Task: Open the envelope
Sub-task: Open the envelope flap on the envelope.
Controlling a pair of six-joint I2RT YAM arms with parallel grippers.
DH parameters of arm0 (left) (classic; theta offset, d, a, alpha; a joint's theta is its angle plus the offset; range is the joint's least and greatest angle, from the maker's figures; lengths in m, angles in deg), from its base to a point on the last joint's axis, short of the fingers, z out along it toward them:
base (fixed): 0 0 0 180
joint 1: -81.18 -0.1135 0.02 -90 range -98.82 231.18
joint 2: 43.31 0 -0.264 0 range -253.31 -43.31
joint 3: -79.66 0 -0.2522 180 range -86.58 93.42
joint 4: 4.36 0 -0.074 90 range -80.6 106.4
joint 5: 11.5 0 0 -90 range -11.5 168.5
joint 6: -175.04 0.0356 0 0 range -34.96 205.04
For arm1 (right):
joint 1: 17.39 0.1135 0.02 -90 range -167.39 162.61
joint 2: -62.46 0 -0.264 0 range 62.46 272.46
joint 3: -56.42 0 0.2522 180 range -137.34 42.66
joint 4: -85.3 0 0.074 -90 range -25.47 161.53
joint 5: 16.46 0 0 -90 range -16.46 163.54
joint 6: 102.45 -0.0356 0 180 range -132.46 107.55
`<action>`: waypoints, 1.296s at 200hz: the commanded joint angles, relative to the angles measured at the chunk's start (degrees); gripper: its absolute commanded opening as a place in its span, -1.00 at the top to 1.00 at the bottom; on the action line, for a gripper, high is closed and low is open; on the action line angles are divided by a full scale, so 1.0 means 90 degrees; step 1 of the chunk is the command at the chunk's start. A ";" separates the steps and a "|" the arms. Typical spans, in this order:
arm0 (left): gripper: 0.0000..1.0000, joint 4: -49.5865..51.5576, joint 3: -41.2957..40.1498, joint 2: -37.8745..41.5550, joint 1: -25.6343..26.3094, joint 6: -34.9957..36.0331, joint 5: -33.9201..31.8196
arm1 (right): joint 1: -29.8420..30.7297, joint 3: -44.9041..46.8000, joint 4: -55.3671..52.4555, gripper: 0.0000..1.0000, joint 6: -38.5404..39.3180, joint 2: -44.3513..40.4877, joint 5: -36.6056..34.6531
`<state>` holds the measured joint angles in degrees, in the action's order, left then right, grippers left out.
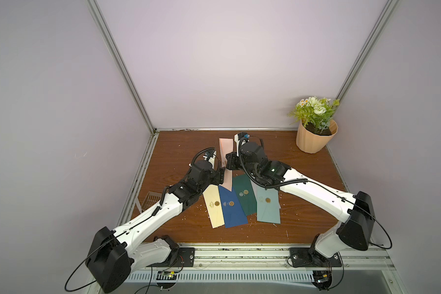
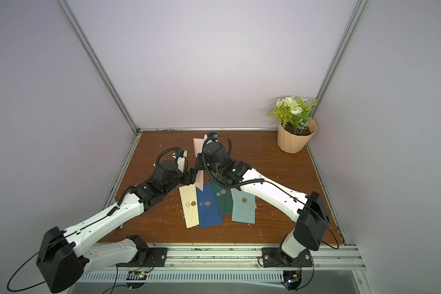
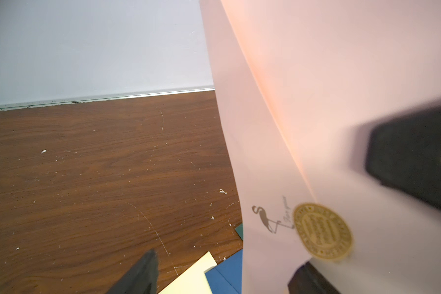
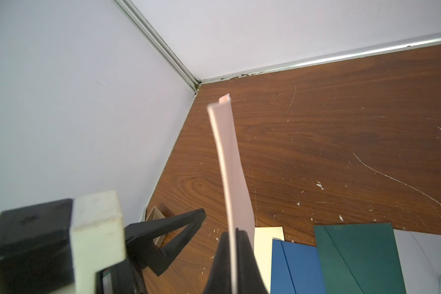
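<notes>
**Pink envelope held on edge between the two arms**

The pink envelope (image 1: 226,150) is raised on edge above the surface (image 1: 303,198), clamped between the right jaws, which are closed tight on the paper. The left jaws stand wide on the left side of the envelope, near its gold seal (image 3: 322,231); contact with the paper cannot be judged. Beneath it, a cream envelope (image 1: 213,212), blue envelope (image 1: 233,211), green envelope (image 1: 245,196) and teal envelope (image 1: 267,206) lie fanned and overlapping. In the far right corner a peach pot (image 1: 316,142) holds a flowering plant (image 1: 315,112). A small mesh basket (image 1: 150,199) sits at the left edge, partly behind the left arm (image 1: 150,216).
</notes>
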<state>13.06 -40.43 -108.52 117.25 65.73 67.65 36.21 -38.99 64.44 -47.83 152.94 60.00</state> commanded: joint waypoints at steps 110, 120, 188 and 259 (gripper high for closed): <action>-0.63 -0.0213 -0.0120 0.0214 0.0015 -0.0154 -0.0367 | 0.0108 0.0202 -0.0132 1.00 -0.0122 -0.0317 0.0167; -0.63 -0.0220 -0.0137 0.0214 0.0015 -0.0155 -0.0372 | 0.0109 0.0213 -0.0133 1.00 -0.0129 -0.0324 0.0162; -0.63 -0.0207 -0.0141 0.0224 0.0015 -0.0169 -0.0385 | 0.0111 0.0233 -0.0130 1.00 -0.0140 -0.0336 0.0176; -0.64 -0.0211 -0.0182 0.0258 0.0015 -0.0168 -0.0406 | 0.0109 0.0239 -0.0101 1.00 -0.0132 -0.0344 0.0206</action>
<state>13.45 -41.78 -107.52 117.25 65.46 66.99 36.23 -37.33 64.75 -48.03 152.79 60.13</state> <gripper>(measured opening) 0.821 0.065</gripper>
